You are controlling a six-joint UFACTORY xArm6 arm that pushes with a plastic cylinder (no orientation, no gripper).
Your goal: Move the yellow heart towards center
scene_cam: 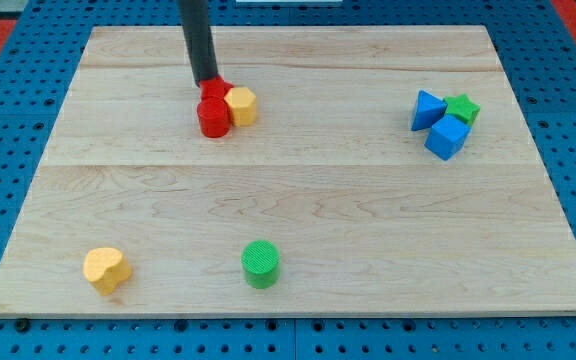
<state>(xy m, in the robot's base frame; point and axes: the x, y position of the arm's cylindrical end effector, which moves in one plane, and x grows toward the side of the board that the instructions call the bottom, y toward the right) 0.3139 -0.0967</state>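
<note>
upper left: red blocks touching yellow hexagon; upper right: two blue blocks, green star; bottom: green cylinder

No lettering, labels, brand marks or numbers are legible anywhere on the wooden board or its coloured blocks.

Rod cut off by frame's top edge. Upper red block, upper centre-left, partly hidden behind my tip; shape indeterminate. Board's bottom-right corner visible.
</note>
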